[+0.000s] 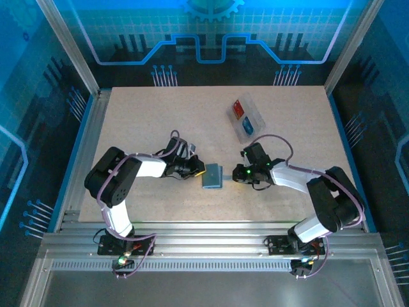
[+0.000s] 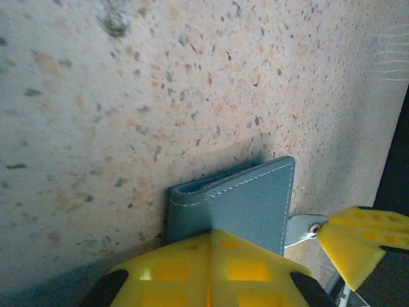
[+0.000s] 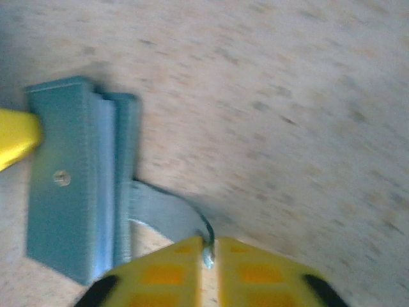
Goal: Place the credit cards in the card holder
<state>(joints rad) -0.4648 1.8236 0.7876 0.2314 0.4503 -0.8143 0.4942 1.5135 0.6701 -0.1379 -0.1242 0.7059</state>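
The card holder, a teal-grey folded wallet, lies at the table's middle. My left gripper is shut, its yellow fingertips together and resting against the left side of the card holder. My right gripper is on the wallet's right. Its fingers stand a sliver apart, with the snap end of the wallet's strap caught between them. The strap curves back to the card holder. The red credit card and the blue credit card lie in a clear tray at the back right.
The clear plastic tray sits angled on the speckled table, just beyond the right arm. Metal frame rails run along the table's left, right and near edges.
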